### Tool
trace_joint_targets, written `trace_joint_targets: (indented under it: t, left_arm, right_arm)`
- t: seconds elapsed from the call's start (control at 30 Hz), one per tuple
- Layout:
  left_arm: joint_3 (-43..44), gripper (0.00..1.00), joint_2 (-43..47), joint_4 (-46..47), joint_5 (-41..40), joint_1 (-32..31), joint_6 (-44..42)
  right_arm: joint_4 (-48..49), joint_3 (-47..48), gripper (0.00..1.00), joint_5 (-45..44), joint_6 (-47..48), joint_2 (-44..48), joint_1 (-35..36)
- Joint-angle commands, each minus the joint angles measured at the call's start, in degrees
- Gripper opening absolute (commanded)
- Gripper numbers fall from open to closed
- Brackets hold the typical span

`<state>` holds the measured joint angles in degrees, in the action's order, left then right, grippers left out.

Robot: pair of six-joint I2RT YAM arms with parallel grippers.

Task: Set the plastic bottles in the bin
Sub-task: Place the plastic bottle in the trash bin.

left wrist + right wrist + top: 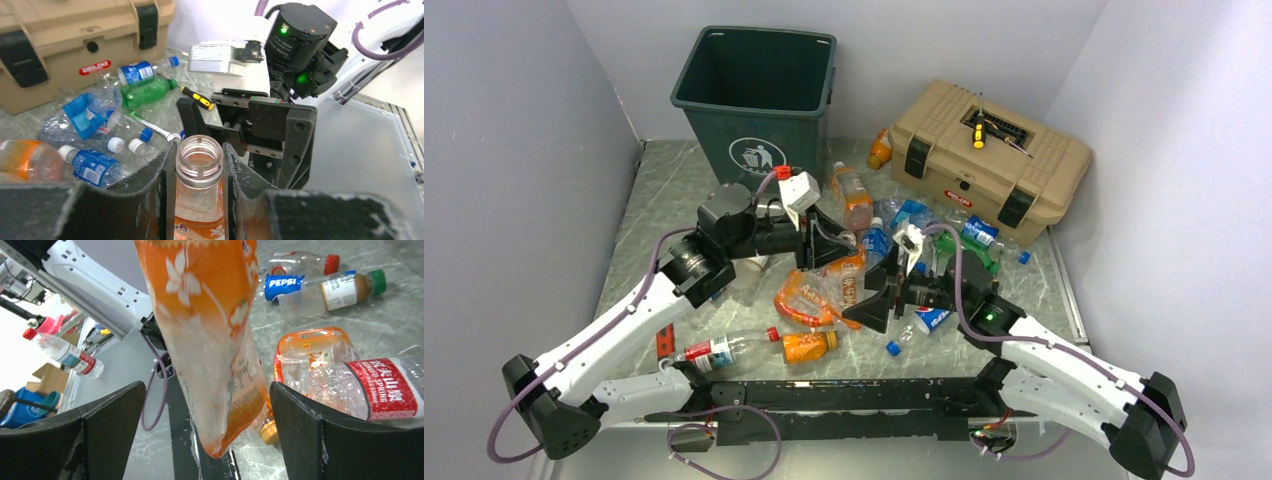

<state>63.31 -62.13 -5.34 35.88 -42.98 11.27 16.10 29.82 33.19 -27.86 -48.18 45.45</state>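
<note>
Left gripper (199,167) clamped the orange bottle (199,205) by its uncapped neck; right gripper (207,395) gaped wide around its body, untouching.

The tall dark green plastic bin (724,130) stands open-mouthed at the back left. Just in front of it, the left gripper (832,245) is clamped on the neck of an orange-labelled clear plastic bottle (210,340). The right gripper (207,410) faces it closely, fingers spread, with a gap on either side of that bottle's lower end. Between the arms, scattered plastic bottles (804,300) crowd the table's middle. The tan plastic toolbox (1024,165) blocks the back right. Bare grey marble tabletop (639,220) runs along the left wall.
</note>
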Motion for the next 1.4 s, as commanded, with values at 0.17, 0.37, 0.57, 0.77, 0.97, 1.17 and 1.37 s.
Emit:
trace_joint_targets:
  t: [0.17,0.37,0.57,0.77,0.97,1.17,1.37]
  left_arm:
    - [-0.2,0.0,6.8,2.4,-8.7,-0.2,-0.1]
    - [6.8,0.0,7.2,-2.5,-19.5,-0.2,-4.5]
    - [22.6,0.0,0.7,-5.2,-38.2,-0.1,-11.6]
    - [36.6,0.0,-8.8,0.3,-47.6,3.1,-18.8]
    - [52.1,0.0,-19.7,2.2,-39.4,19.2,-4.3]
    - [54.7,0.0,-26.3,12.5,-38.2,25.5,-1.0]
    - [65.9,0.0,-36.7,1.5,-42.4,28.5,-3.7]
  right_arm:
    - [-5.6,1.6,1.0,-17.5,-5.3,14.8,0.2]
    - [-15.8,3.4,1.0,-21.6,-0.4,21.6,0.2]
    - [-16.8,-1.5,1.0,-37.4,-0.7,28.7,0.2]
    - [-16.9,-5.7,1.0,-46.0,-2.9,34.4,0.2]
    - [-20.6,-6.0,1.0,-43.1,-2.7,34.2,0.2]
    - [-21.9,-8.3,0.99,-38.6,-3.2,36.2,0.2]
    - [-25.2,-10.0,0.99,-40.3,-3.0,40.1,0.2]
